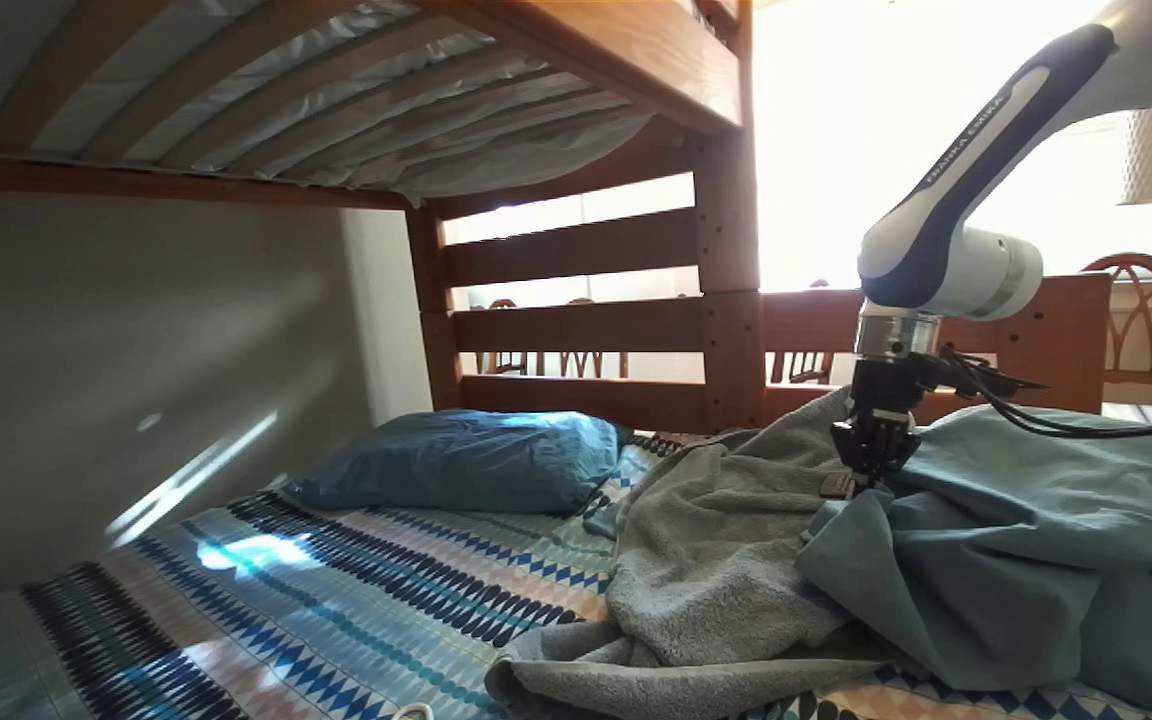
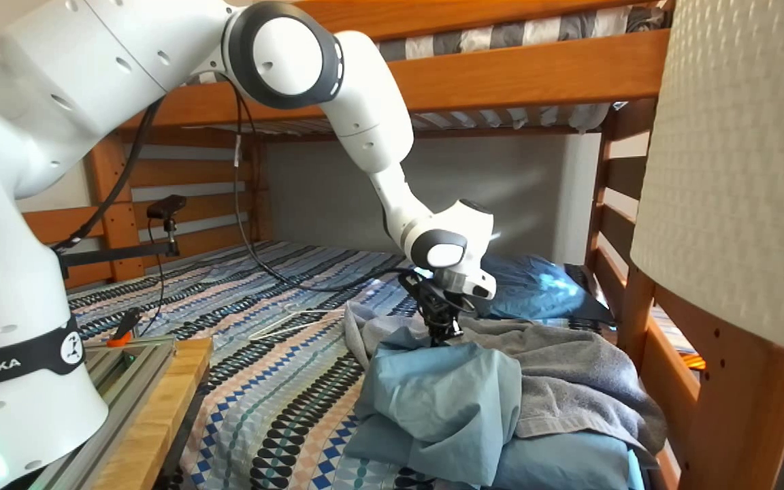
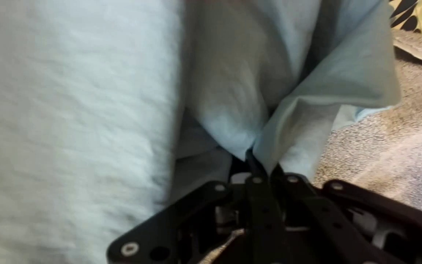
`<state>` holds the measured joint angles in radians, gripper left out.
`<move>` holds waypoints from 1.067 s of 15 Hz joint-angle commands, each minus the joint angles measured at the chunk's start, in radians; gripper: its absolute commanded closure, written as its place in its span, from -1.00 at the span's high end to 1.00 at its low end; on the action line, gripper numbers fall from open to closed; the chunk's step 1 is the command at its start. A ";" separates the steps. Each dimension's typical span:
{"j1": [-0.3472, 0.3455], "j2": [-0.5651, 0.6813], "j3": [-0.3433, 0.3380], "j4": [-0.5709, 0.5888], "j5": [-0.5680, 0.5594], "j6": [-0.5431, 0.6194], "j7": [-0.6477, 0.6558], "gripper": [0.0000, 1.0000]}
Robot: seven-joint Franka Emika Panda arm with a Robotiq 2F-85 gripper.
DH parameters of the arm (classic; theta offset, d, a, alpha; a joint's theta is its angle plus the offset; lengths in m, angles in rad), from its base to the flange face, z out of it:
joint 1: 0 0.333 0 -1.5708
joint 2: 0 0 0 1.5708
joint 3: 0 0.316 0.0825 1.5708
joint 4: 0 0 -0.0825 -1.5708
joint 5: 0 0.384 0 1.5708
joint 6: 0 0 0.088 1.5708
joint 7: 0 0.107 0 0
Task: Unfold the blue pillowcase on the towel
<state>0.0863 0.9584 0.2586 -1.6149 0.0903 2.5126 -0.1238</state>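
- Pillowcase (image 2: 443, 395), dull blue-green: in a crumpled heap, at six o'clock from the gripper (image 3: 265, 165) in an exterior view.
- Jaws: drawn tight together, a fold of the pillowcase pinched between the fingertips (image 3: 255, 167); in the wrist view more of that cloth spreads from nine o'clock round to one o'clock.
- Towel (image 1: 726, 540), grey and creased: at eight o'clock from the gripper in an exterior view, the pillowcase lapping over part of it.
- Blue fabric (image 2: 562, 463): between four and five o'clock from the gripper in an exterior view; cannot tell whether it belongs to the pillowcase.
- Plump blue pillow (image 1: 466, 460): at nine o'clock from the gripper in an exterior view, well apart.
- Arm (image 1: 966, 200): slants to the gripper from one o'clock in an exterior view.
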 commanded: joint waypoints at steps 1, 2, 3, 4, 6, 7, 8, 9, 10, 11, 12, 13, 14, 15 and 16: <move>0.060 -0.072 0.010 -0.013 -0.046 -0.045 -0.050 -1.00; 0.089 -0.095 0.009 -0.006 -0.065 -0.059 -0.053 -0.99; 0.119 -0.117 0.008 0.006 -0.083 -0.077 -0.051 -0.99; 0.150 -0.142 0.008 0.020 -0.104 -0.096 -0.050 -0.99; 0.209 -0.186 0.008 0.058 -0.146 -0.140 -0.055 -0.99; 0.234 -0.203 0.011 0.081 -0.166 -0.159 -0.067 -0.99; 0.259 -0.216 0.013 0.108 -0.186 -0.181 -0.077 -0.99; 0.285 -0.226 0.016 0.137 -0.206 -0.202 -0.088 -0.99; 0.305 -0.230 0.018 0.163 -0.224 -0.216 -0.107 -0.99; 0.324 -0.232 0.020 0.189 -0.241 -0.227 -0.129 -0.99; 0.336 -0.229 0.024 0.209 -0.256 -0.228 -0.160 -0.99; 0.347 -0.224 0.030 0.229 -0.268 -0.228 -0.196 -0.99; 0.353 -0.216 0.034 0.246 -0.278 -0.223 -0.234 -0.99; 0.356 -0.207 0.041 0.261 -0.281 -0.224 -0.269 -0.99; 0.355 -0.196 0.049 0.276 -0.276 -0.232 -0.306 -0.46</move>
<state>0.4401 0.7201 0.2871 -1.4092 -0.1564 2.3108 -0.3358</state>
